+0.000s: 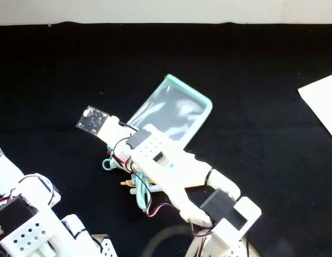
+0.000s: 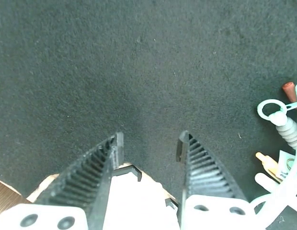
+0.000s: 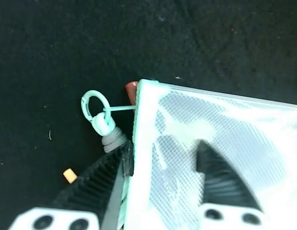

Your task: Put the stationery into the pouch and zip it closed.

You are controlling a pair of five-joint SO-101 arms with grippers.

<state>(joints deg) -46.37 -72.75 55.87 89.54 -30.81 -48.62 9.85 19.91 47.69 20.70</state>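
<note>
The clear pouch [image 1: 171, 110] with a mint rim lies flat on the black mat, mid-table. My right gripper [image 3: 164, 146] is open at the pouch's [image 3: 220, 124] near end, one finger over the clear face and the other beside the edge, by the grey zip pull [image 3: 112, 139] and its mint ring [image 3: 93, 105]. A red pen cap [image 3: 131, 88] pokes out at the pouch corner. Several pens [image 1: 135, 187] lie loose beneath the right arm [image 1: 171, 166]. My left gripper [image 2: 151, 139] is open over bare mat, with the pens [image 2: 273, 165] and the ring [image 2: 269, 109] off to one side.
A white sheet [image 1: 322, 101] lies at the mat's right edge. The left arm [image 1: 27, 219] sits at the front left corner. Bare black mat stretches behind and to the right of the pouch. A strip of wooden table [image 2: 5, 194] shows under the left gripper.
</note>
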